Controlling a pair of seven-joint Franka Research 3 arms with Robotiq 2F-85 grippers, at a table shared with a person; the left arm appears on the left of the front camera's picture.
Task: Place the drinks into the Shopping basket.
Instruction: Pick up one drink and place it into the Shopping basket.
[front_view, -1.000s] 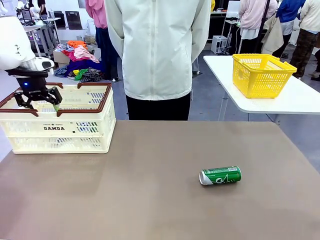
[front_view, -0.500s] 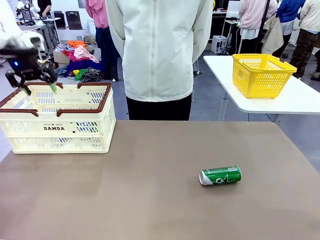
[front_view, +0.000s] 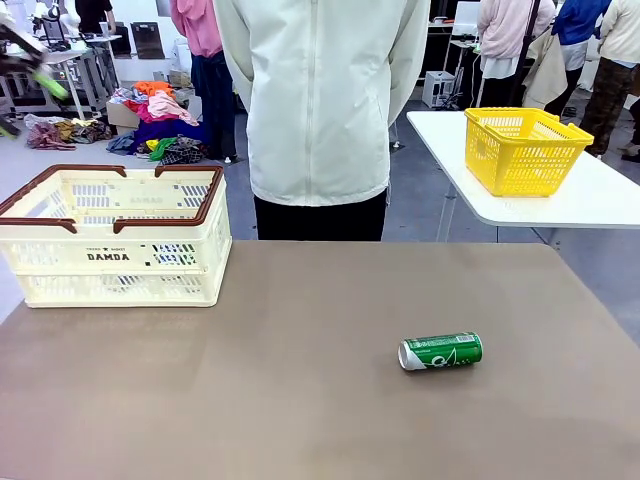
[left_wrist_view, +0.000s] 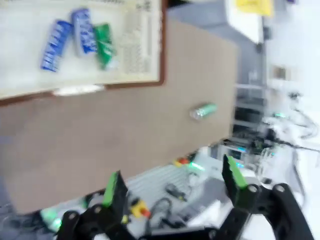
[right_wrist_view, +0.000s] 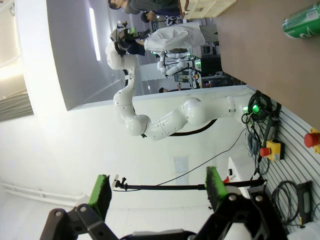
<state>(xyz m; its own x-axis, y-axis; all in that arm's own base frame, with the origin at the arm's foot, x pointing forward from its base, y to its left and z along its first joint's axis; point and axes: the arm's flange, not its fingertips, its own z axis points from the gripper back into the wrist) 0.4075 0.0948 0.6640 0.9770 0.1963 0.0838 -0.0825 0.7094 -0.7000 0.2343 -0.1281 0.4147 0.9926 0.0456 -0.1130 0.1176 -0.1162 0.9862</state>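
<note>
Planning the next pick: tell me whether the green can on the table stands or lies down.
Lying on its side: the green can rests lengthwise on the table, silver top pointing left.

Bright even indoor light, left wrist view motion-blurred, right wrist view glare-washed, front sharp

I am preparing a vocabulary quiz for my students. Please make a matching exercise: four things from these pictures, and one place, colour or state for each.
1 can lying on the table
2 blue cans
3 yellow basket
4 left gripper

A on the white side table
B open, empty
C green, silver top
D inside the Shopping basket

Pairs: 1-C, 2-D, 3-A, 4-B
</note>
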